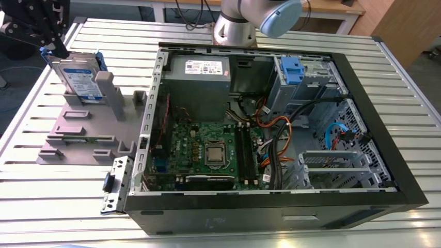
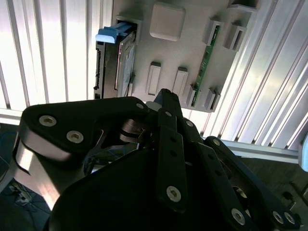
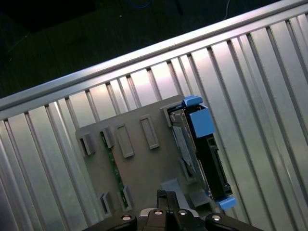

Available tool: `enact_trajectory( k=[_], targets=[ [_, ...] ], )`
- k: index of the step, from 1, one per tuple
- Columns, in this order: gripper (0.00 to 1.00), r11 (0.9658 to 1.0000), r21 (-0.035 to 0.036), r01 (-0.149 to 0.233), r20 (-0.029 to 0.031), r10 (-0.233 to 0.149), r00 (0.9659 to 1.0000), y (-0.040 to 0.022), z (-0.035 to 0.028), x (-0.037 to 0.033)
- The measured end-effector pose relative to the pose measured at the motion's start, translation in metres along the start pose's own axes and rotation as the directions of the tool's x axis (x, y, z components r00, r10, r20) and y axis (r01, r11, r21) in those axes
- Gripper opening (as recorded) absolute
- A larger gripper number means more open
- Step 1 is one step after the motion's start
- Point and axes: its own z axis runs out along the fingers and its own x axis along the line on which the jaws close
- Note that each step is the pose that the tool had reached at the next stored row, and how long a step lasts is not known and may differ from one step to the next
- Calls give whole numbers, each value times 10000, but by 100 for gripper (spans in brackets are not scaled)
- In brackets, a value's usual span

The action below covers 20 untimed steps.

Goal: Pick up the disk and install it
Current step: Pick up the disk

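The disk stands on edge in a slot at the far end of the grey plastic stand, towards the exterior view's left, its label side facing the exterior camera. Its blue bracket shows along the top edge. The black gripper hangs just above the disk's upper corner, so close that I cannot tell whether it touches it. I also cannot tell whether the gripper is wide or narrow, as its linkage hides the tips in both wrist views.

In the second wrist view the gripper looks down on the stand, with the disk seen edge-on in its slot. The first wrist view shows the same slot, the disk upright beside the stand. A green memory module sits in another slot of the stand, nearer the camera.

The case lies open on the slatted metal worktop, with its motherboard and power supply exposed. The disk is well apart from the case's drive bay.
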Motion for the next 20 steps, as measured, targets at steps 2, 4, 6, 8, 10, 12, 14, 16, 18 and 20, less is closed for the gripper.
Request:
enact_trajectory(
  k=[2, 4, 6, 8, 10, 12, 14, 16, 18, 20],
  targets=[
    [11, 10000, 0, 16, 1, -16, 10000, 0, 0, 0],
    [11, 10000, 0, 32, 1, -32, 10000, 0, 1, 0],
    [11, 10000, 0, 49, 2, -49, 10000, 0, 1, 0],
    [11, 10000, -1, 64, 1, -64, 10000, 0, 0, 0],
    [11, 10000, -2, 80, 1, -80, 10000, 0, 0, 0],
    [11, 10000, -2, 96, 1, -96, 10000, 0, 0, 0],
    [11, 9999, -3, 111, 1, -111, 9999, 0, 0, 0],
    [11, 9999, -3, 127, 1, -127, 9999, 0, 0, 0],
    [11, 9999, -3, 142, 2, -142, 9999, 0, 0, 0],
    [11, 9999, -4, 157, 2, -157, 9999, 0, 0, 0]
  ],
)
